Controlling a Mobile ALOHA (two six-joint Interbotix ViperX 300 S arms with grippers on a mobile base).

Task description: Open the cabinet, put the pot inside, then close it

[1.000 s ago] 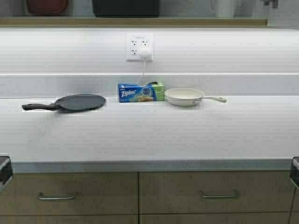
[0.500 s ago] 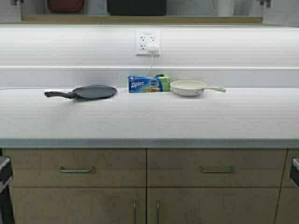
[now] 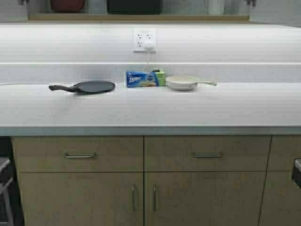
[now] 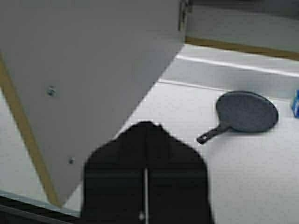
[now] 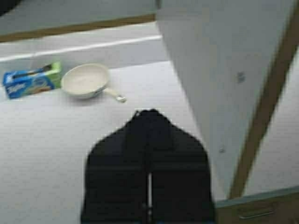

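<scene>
The wall cabinet stands open; its tan shelf edge [image 3: 141, 18] runs along the top of the high view. The black pot [image 3: 134, 5] sits on that shelf, only its lower part in view. The left door's grey inner face [image 4: 84, 70] swings out beside my left gripper [image 4: 146, 125], which is shut and empty. The right door's inner face [image 5: 233, 60] stands beside my right gripper [image 5: 150, 113], also shut and empty. Both grippers hang in front of the counter, apart from the doors.
On the white counter [image 3: 150, 108] lie a flat dark griddle pan [image 3: 91, 86], a Ziploc box [image 3: 143, 78] and a white frying pan [image 3: 183, 82]. Tan base cabinets with drawers [image 3: 141, 155] are below. A red-brown item [image 3: 67, 4] and a white item [image 3: 215, 5] share the shelf.
The robot has backed away from the counter: the whole scene has shrunk and shifted up, and the base cabinet doors have come into view.
</scene>
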